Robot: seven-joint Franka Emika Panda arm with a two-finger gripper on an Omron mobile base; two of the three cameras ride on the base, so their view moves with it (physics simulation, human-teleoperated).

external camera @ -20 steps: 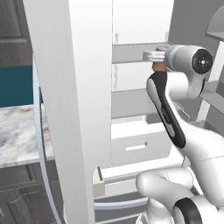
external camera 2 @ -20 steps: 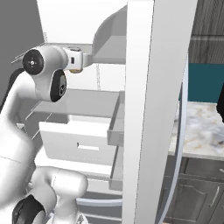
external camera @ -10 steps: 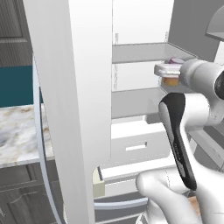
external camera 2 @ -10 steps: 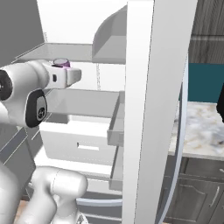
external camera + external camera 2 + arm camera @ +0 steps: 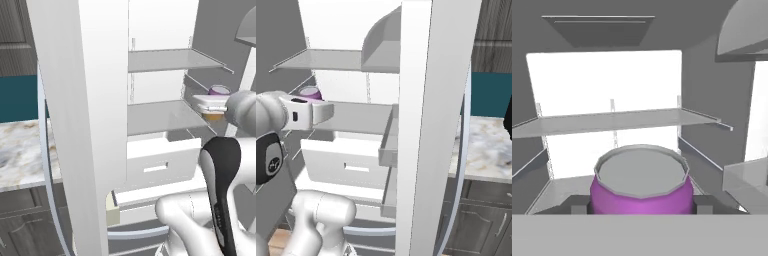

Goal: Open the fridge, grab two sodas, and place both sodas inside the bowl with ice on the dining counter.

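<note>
One purple soda can (image 5: 641, 181) sits low in the middle of your hand view, its grey top facing you, with a dark finger tip (image 5: 576, 204) at each side of it; your gripper (image 5: 641, 202) is part-way closed around the can and has hold of it. You can see the same can at the right edge of the left base view, its purple top above the white hand and its orange band below, and at the left of the right base view, poking up behind the hand. Beyond it, the fridge (image 5: 150, 25) stands open with its white interior, a glass shelf (image 5: 607, 121) across the middle of the hand view, and a white drawer (image 5: 160, 162) lower down. Left of the open door (image 5: 75, 125), a marbled countertop (image 5: 22, 152) tops dark cabinets (image 5: 20, 220).
</note>
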